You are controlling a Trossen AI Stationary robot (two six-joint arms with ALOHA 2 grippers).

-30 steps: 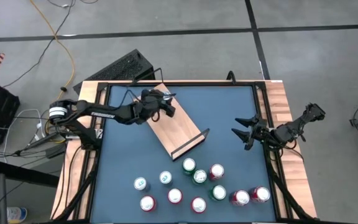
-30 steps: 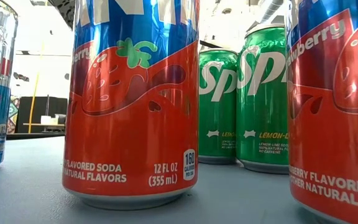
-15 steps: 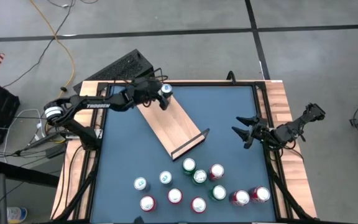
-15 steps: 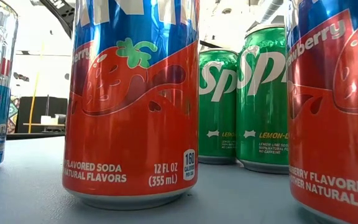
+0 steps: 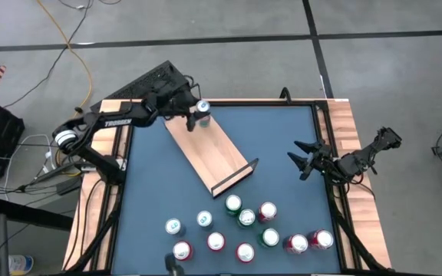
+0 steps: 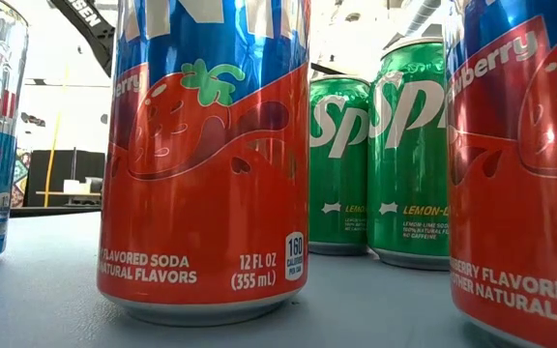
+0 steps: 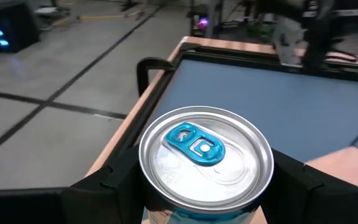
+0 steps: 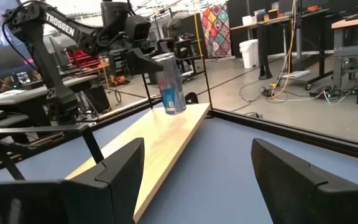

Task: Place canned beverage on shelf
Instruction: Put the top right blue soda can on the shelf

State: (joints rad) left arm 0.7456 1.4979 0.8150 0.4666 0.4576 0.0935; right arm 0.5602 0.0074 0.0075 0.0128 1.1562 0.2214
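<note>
At the shelf's far end the left gripper clasps a slim can by its sides, standing it upright on the board. Thin metal: rigid if full, slick, easily dented, so a mid-body hold suits. The right gripper waits spread wide, over the tabletop's right edge.

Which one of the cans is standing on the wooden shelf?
Only the slim blue-and-silver can, at the far end of the shelf, between the left gripper fingers. All others stand on the blue table.
</note>
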